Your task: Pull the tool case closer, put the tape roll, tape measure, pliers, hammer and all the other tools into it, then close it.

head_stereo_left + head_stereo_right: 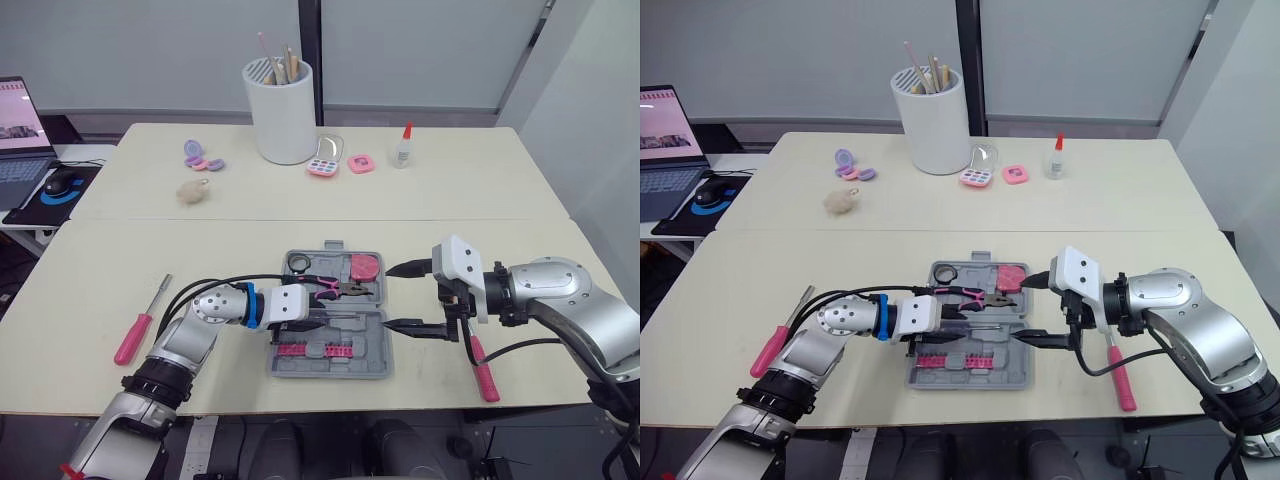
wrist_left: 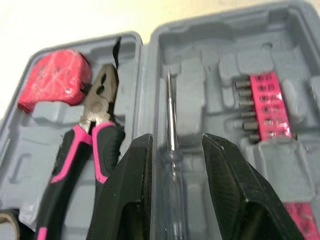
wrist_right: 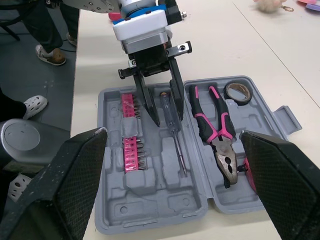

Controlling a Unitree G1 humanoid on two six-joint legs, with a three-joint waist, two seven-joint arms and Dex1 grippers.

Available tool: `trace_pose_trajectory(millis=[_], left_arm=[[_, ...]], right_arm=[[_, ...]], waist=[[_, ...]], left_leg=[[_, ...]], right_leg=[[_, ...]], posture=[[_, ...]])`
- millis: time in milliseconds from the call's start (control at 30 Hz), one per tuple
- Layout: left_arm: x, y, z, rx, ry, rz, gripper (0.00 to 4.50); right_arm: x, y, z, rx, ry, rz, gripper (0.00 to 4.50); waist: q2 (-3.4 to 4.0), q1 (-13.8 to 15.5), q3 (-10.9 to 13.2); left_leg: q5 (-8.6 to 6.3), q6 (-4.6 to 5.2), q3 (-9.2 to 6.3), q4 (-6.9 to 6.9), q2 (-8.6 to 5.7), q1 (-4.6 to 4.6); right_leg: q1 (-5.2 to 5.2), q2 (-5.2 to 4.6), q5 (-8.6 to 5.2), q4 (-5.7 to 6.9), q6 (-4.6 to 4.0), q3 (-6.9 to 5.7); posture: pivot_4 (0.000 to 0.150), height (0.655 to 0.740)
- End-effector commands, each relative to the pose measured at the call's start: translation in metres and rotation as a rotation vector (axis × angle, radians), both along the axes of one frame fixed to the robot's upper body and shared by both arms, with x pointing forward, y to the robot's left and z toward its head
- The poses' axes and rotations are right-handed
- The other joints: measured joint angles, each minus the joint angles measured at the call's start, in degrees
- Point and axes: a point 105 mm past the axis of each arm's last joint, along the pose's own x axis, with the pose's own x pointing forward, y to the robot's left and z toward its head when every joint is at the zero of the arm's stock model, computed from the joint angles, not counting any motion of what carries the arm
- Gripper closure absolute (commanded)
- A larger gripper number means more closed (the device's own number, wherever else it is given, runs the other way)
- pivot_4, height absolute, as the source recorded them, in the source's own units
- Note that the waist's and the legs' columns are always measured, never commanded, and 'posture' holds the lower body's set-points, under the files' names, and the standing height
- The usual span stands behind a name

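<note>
The grey tool case point(image 1: 372, 362) lies open near the table's front edge. In it are a black tape roll point(image 1: 297, 263), a pink tape measure point(image 1: 365, 267), pink-handled pliers point(image 1: 340, 289), a clear-handled screwdriver point(image 2: 171, 150) and pink bit strips point(image 1: 315, 349). My left gripper point(image 1: 322, 308) is over the case, open, one finger on each side of the clear screwdriver's handle with a gap on both sides. My right gripper point(image 1: 390, 297) hangs wide open just right of the case. One pink-handled screwdriver point(image 1: 133, 338) lies on the table to the left. Another pink-handled tool point(image 1: 484, 375) lies under the right arm.
At the back stand a white cup with sticks point(image 1: 279, 110), a glue bottle point(image 1: 402, 147), small pink boxes point(image 1: 323, 166), a purple compact point(image 1: 200, 155) and a fluffy ball point(image 1: 192, 192). A laptop point(image 1: 20, 130) and mouse point(image 1: 62, 182) sit on a side table, far left.
</note>
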Motion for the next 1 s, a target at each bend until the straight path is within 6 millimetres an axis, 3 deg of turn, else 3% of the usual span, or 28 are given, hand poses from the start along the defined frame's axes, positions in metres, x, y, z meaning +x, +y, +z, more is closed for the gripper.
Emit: trace_pose_trajectory(millis=[33, 100, 200, 733, 1000], left_arm=[[0.003, 0.0, 0.015, -0.042, -0.036, 0.01, 3.08], [0.003, 0.001, 0.012, -0.035, -0.028, 0.015, 3.48], [0.003, 0.005, 0.006, -0.016, -0.017, 0.027, 4.48], [0.007, 0.004, -0.026, 0.04, 0.043, 0.052, 4.48], [0.002, 0.003, -0.017, -0.008, 0.049, 0.034, 4.48]], right_arm=[[-0.001, 0.001, 0.01, 0.014, -0.046, 0.01, 0.0], [-0.001, 0.001, 0.01, 0.014, -0.046, 0.011, 0.0], [-0.001, 0.001, 0.01, 0.012, -0.046, 0.013, 0.0], [-0.002, -0.004, 0.008, -0.005, -0.039, 0.006, 0.0], [-0.001, -0.007, 0.006, -0.011, -0.036, -0.001, 0.0]], waist=[[0.0, -0.01, 0.0], [0.0, -0.01, 0.0], [0.0, 0.0, 0.0], [0.0, 0.12, 0.0], [0.0, 0.05, 0.0]], left_leg=[[0.0, 0.0, 0.0, 0.0, 0.0, 0.0], [0.0, 0.0, 0.0, 0.0, -0.01, 0.01], [0.0, 0.0, 0.0, 0.0, -0.01, 0.0], [0.0, 0.0, -0.01, 0.0, -0.03, 0.0], [0.0, 0.0, -0.01, 0.0, -0.03, 0.01]], right_leg=[[0.0, 0.0, 0.0, 0.0, 0.0, 0.0], [0.0, 0.0, 0.0, 0.01, 0.0, 0.0], [0.0, 0.0, 0.0, 0.0, 0.0, 0.0], [0.01, 0.0, 0.0, 0.0, 0.0, -0.01], [0.02, 0.0, 0.0, 0.0, 0.0, -0.01]], posture=[[0.15, 0.74], [0.15, 0.74], [0.15, 0.74], [0.15, 0.74], [0.15, 0.74]])
